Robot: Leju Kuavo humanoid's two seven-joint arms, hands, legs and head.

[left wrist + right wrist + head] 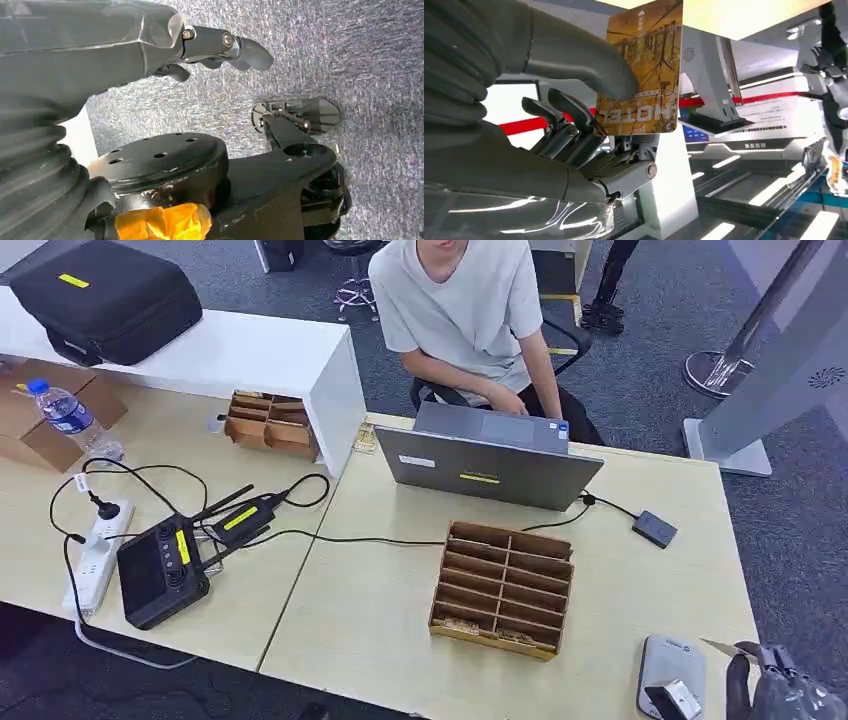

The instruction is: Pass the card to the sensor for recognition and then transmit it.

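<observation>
In the right wrist view a gold card printed HOTEL is pinched between the thick thumb and darker fingers of my right hand. In the head view that hand is at the table's front right corner, just right of a flat grey sensor pad. The card's thin edge pokes out toward the pad. A small grey-and-black block lies on the pad's near end. My left hand hangs over grey carpet, fingers loosely extended and holding nothing.
A cardboard divider tray sits mid-table, with an open laptop behind it and a seated person at the keyboard. A small black box is cabled to the laptop. A controller, power strip and cables lie left.
</observation>
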